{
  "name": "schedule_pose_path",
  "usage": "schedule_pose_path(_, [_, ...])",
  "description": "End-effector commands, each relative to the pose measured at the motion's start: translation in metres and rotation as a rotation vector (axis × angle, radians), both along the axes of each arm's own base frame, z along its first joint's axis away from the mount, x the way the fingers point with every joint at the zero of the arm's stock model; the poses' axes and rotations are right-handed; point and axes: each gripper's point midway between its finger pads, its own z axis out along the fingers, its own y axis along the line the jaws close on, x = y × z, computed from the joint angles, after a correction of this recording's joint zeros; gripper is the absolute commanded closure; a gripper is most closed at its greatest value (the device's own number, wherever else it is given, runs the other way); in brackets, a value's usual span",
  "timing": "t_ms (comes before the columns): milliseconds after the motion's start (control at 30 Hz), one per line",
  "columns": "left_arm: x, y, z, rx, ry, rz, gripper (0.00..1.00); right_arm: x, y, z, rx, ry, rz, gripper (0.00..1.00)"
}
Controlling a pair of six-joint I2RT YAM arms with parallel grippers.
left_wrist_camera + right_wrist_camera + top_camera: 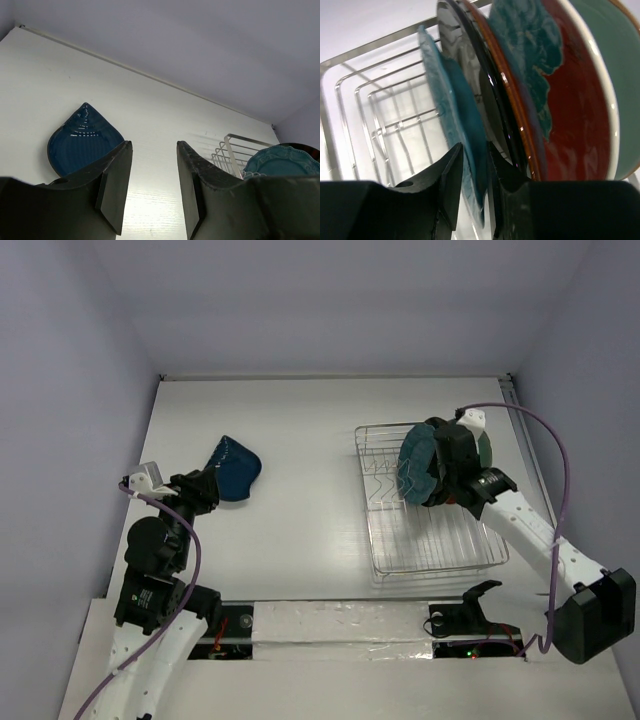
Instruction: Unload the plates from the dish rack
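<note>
Plates point(555, 100): stood on edge and close-packed at the far end of the dish rack point(440, 540); one more is laid flat on the table point(300, 420).
Teal plate point(460, 115): outermost of the standing row, facing the bare part of the rack; its rim is seen between the fingers of the right gripper point(475, 150).
Right jaws: drawn in to a narrow gap, one finger on each face of the teal plate, and the plate is gripped at its rim as far as can be judged.
Neighbours: a dark glossy plate point(492, 100) stands just behind the teal plate, then a red plate point(570, 125) with a teal pattern, then a pale green plate; little room is left behind the inner finger.
Dark blue plate point(80, 137): flat on the table's left half, well apart from the rack.
Left gripper point(152, 150): held above the table just beside the dark blue plate, which lies past the left finger and not between the fingers.
Left jaws: parted moderately, with nothing held.
Edges: the rack's right side is close to the table's right edge; walls point(330, 310) enclose the table at the back and on both sides.
Open room: bare wire is seen over the near half of the rack, and bare tabletop between the rack and the dark blue plate.
</note>
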Motion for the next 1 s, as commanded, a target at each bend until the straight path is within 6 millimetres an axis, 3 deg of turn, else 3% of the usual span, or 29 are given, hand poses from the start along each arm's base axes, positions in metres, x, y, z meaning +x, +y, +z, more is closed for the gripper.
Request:
schedule_pose_path(0, [0.002, 0.0, 0.007, -0.008, -0.03, 0.001, 0.62, 0.019, 0.004, 0.005, 0.005, -0.05, 0.005, 0.71])
schedule_pose_path(167, [0.002, 0.0, 0.008, -0.01, -0.031, 0.001, 0.62, 0.027, -0.008, -0.001, -0.051, -0.04, -0.059, 0.76])
schedule_pose_path(333, [0.002, 0.0, 0.007, -0.009, -0.027, 0.001, 0.61, 0.026, -0.014, 0.015, -0.089, -0.057, -0.056, 0.98])
schedule_pose_path(633, [0.002, 0.0, 0.007, -0.012, -0.027, 0.001, 0.61, 0.022, -0.021, 0.107, -0.078, -0.223, -0.055, 1.0])
schedule_pose_path(967, [0.002, 0.0, 0.007, -0.014, -0.03, 0.001, 0.6, 0.009, -0.021, 0.153, -0.006, -0.344, -0.032, 1.0])
